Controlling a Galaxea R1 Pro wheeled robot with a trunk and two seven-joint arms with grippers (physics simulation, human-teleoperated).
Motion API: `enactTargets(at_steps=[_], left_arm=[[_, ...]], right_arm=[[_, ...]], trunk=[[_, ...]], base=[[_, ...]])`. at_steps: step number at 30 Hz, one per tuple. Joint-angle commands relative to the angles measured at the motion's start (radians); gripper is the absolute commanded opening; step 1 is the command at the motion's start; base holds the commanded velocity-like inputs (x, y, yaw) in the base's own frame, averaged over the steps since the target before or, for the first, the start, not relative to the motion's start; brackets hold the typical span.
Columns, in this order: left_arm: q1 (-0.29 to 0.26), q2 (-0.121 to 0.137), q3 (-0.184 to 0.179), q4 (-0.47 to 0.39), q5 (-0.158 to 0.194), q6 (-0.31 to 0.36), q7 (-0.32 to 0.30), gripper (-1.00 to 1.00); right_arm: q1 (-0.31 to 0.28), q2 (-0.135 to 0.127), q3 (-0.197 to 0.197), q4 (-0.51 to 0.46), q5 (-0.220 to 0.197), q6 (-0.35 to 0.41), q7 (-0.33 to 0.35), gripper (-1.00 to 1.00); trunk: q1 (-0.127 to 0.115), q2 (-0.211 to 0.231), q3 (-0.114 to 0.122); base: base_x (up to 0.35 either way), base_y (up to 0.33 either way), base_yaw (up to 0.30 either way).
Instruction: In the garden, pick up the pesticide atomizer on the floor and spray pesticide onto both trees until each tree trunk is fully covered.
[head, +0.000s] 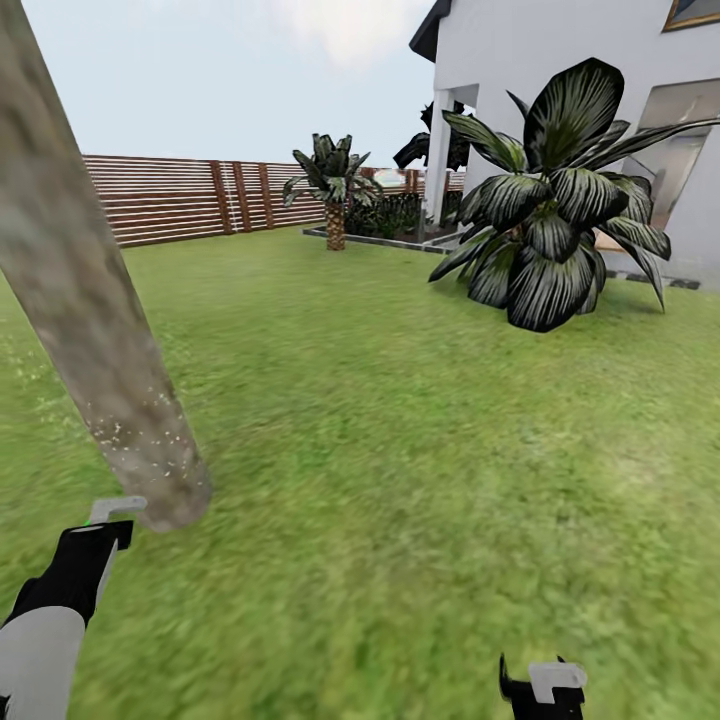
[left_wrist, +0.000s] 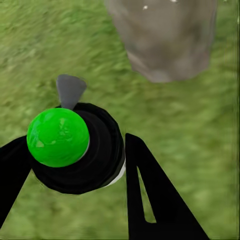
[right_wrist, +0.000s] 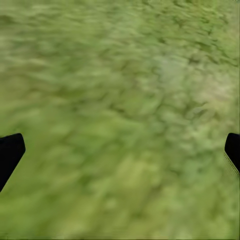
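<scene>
2 grippers show at the near edge of the lawn (head: 400, 480), and the tree trunk (head: 95, 330) serves as the landmark. It rises grey-brown and mottled, leaning in the head view, its base meeting the grass with pale specks scattered on the lower bark. The left gripper (head: 100, 535) sits just beside that base, on the robot's side of it. Its black fingers (left_wrist: 150, 200) are closed around the pesticide atomizer (left_wrist: 75, 150), a black body with a bright green round cap and a grey nozzle that points toward the trunk foot (left_wrist: 165, 45). The right gripper (head: 545, 690) lies well apart from the trunk, low over bare grass; its 2 fingertips (right_wrist: 10, 152) stand wide apart with nothing between them. Far beyond the trunk runs a brown slatted fence (head: 170, 200). A small palm (head: 333, 185), a large dark-leaved plant (head: 555, 210) and the white house (head: 560, 60) stand well away from the trunk.
</scene>
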Motion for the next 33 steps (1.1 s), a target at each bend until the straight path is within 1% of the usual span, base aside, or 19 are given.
enactTargets(at_steps=[1, 7, 10, 15, 21, 27, 33], left_arm=[[-0.001, 0.000, 0.000, 0.000, -0.001, 0.000, 0.000, -1.00], [-0.001, 0.001, 0.000, 0.000, -0.001, 0.001, 0.000, -1.00], [-0.001, 0.001, 0.000, 0.000, -0.001, 0.002, 0.000, -1.00], [-0.001, 0.002, -0.001, 0.000, -0.004, 0.004, 0.000, -1.00], [0.000, 0.020, 0.007, -0.001, -0.005, 0.006, 0.003, -1.00], [0.000, 0.009, -0.001, -0.002, -0.004, 0.002, 0.007, -1.00], [0.000, 0.008, -0.002, -0.002, -0.003, 0.000, 0.008, -1.00]], right_arm=[[0.000, 0.000, 0.000, 0.000, 0.000, 0.000, 0.000, 1.00], [0.000, 0.000, 0.000, 0.000, 0.000, 0.001, 0.000, 1.00], [0.000, 0.001, 0.000, 0.000, 0.000, 0.001, 0.000, 1.00], [0.000, 0.001, 0.000, 0.000, 0.000, 0.001, 0.000, 1.00], [0.000, 0.001, 0.000, 0.000, 0.000, 0.001, 0.000, 1.00], [0.000, 0.001, 0.000, 0.000, 0.001, 0.001, 0.000, 1.00], [0.000, 0.001, 0.000, 0.000, 0.000, 0.001, 0.000, 1.00]], trunk=[[0.000, 0.000, 0.000], [0.000, 0.000, 0.000], [0.000, 0.000, 0.000], [0.000, 0.000, 0.000], [0.000, 0.000, 0.000], [0.000, 0.000, 0.000], [0.000, 0.000, 0.000]], base=[[0.237, -0.183, 0.000], [0.237, -0.183, 0.001], [0.237, -0.181, 0.128], [0.273, -0.138, 0.266], [0.320, -0.028, 0.278], [0.306, -0.089, 0.278], [0.262, -0.156, 0.278]])
